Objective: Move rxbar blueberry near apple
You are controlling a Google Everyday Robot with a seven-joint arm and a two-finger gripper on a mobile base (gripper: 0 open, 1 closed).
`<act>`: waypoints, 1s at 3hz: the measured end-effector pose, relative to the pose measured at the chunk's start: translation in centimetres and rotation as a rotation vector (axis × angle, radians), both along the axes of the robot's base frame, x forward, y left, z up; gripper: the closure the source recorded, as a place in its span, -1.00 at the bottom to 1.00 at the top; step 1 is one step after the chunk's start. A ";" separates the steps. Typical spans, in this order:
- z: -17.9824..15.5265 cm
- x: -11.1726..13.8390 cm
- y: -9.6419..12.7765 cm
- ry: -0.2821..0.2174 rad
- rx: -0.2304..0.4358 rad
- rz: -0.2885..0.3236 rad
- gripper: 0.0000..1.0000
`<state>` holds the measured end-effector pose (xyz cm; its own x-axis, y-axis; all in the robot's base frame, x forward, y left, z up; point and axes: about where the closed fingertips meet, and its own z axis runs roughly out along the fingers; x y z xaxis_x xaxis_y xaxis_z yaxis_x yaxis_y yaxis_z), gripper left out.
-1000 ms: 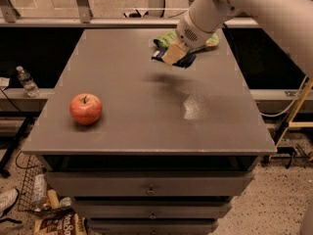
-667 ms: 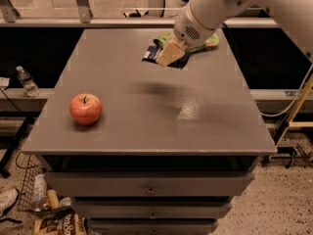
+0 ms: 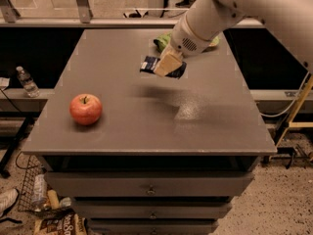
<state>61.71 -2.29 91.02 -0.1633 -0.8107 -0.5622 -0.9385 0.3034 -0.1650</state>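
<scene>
Near the left edge of the flat grey counter (image 3: 146,131), toward the front, sits the round red apple with a yellowish blush (image 3: 85,109). Further right, above the middle of the counter's back half, hangs the gripper (image 3: 165,67) of the white robot arm (image 3: 234,9). Its cream fingers are pinching the small dark navy-blue rxbar blueberry (image 3: 148,63). Judging by the shadow beneath it, the bar is lifted clear of the surface. Behind it, by the back edge, lies a crinkled green snack bag (image 3: 163,40). The step in hand appears to be the carry. Next the bar needs to travel left and toward the front edge, then be set down just beside the apple without nudging it.
</scene>
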 end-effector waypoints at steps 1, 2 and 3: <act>-2.9 -3.0 3.5 0.028 0.008 0.130 1.00; -4.3 -5.1 6.2 0.042 0.023 0.226 1.00; -5.7 -6.8 8.6 0.065 0.027 0.306 1.00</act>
<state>54.96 6.28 85.30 0.0501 -0.8125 -0.5808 -0.9952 0.0083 -0.0974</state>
